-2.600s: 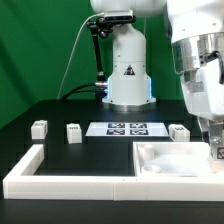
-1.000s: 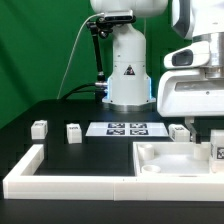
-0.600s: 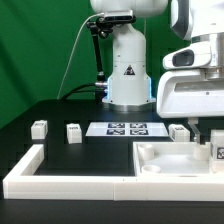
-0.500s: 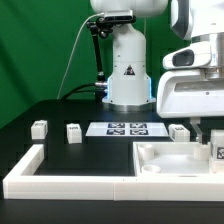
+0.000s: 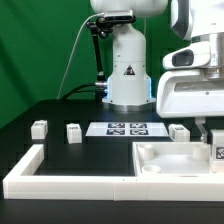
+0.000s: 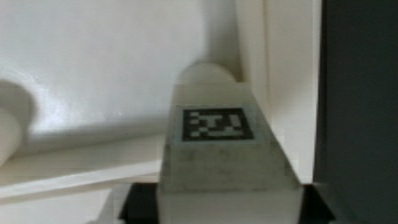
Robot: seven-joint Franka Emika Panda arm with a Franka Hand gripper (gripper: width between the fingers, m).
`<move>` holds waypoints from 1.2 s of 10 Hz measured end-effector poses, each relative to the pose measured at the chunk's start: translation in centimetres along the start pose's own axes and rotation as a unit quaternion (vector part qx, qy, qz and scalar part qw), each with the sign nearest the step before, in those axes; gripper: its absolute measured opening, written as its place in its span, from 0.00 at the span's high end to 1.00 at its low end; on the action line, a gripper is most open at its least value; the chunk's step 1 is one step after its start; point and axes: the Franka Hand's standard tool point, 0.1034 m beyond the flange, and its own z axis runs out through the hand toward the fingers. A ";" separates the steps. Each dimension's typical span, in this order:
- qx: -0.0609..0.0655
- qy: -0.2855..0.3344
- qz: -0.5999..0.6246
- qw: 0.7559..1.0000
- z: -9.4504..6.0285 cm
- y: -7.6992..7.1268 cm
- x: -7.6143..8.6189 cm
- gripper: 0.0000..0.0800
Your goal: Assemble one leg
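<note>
The end effector (image 6: pixel 217 190) clamped one leg (image 6: pixel 221 130) above the tray (image 5: pixel 160 160); three legs (image 5: pixel 74 133) stood on the table (image 5: pixel 70 150) beside the marker board (image 5: pixel 127 128).

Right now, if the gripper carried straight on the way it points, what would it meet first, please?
Most likely the big white tray-like part: the gripper holds a leg pointing at its pale surface. How far off it is, the wrist view cannot settle.

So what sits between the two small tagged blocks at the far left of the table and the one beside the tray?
In the exterior view, the marker board lies between the left legs and the leg beside the tray.
</note>
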 end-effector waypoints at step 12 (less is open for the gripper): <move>0.050 -0.009 0.652 0.757 0.1 0.5 -0.2 0.62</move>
